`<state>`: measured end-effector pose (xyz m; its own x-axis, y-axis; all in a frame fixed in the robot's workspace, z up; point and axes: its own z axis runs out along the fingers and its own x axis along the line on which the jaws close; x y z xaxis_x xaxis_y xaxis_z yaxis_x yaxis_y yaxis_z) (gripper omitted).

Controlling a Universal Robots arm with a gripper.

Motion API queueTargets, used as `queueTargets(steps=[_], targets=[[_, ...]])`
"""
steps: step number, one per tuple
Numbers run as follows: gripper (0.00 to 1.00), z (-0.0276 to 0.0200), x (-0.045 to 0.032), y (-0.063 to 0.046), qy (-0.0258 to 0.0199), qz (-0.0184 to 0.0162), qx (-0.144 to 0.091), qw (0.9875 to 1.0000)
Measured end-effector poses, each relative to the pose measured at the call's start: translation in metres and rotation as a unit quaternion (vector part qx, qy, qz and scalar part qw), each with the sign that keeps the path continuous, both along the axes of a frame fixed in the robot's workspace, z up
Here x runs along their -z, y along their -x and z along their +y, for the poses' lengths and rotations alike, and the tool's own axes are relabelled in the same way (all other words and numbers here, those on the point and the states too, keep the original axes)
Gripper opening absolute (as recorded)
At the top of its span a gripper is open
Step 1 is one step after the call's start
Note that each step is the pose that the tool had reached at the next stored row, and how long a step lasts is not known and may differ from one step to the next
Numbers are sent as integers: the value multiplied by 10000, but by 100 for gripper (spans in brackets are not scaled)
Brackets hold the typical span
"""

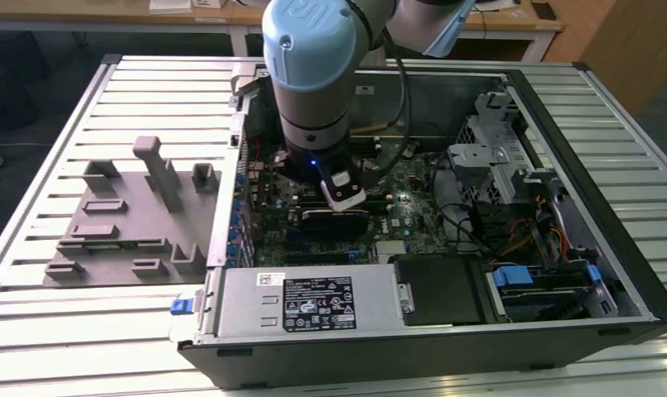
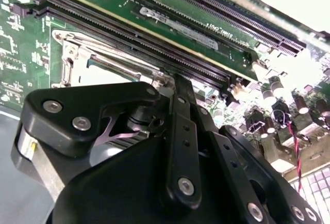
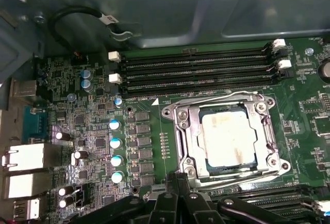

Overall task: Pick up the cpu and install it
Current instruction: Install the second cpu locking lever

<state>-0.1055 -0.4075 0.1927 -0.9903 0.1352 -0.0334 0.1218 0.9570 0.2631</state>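
The pale blue and grey robot arm (image 1: 311, 74) reaches down into the open black computer case (image 1: 597, 248), which lies on its side on the ribbed white metal table (image 1: 46, 157). The black-fingered gripper (image 1: 335, 217) sits low over the green motherboard (image 1: 405, 207), close to the middle of the case. In the first wrist view, there it is: the cpu (image 3: 228, 137), a small flat square chip with a pale, smeared top, lies flat inside the silver metal socket frame (image 3: 181, 131) on the board, the frame's edges bordering it on all sides. The gripper's black linkage (image 3: 175, 203) shows just beside the socket's edge, apart from the chip, with nothing visibly between its fingers. The fingers are closed.

In the second wrist view, the black gripper body (image 2: 154, 172) looms over the board, with a corner of the silver socket frame (image 2: 77, 59) peeking out past it. Long black memory slots (image 3: 201, 69) run alongside the socket, white latches at their ends. A row of small blue-topped capacitors (image 3: 115, 152) stands beside the socket.

Off on the exterior view's left, a set of grey plastic fixture blocks (image 1: 124, 215) rests on the table, well apart from the arm. At the near edge of the case sits the silver power supply box (image 1: 300, 302) with its black label.
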Motion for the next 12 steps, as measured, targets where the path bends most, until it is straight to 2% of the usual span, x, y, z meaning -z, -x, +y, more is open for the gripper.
queueTargets(steps=[8, 12], targets=[[11, -1, -168, 0, 15, 1, 1, 10000], [11, 0, -264, 1, 53, 1, 8, 10000]])
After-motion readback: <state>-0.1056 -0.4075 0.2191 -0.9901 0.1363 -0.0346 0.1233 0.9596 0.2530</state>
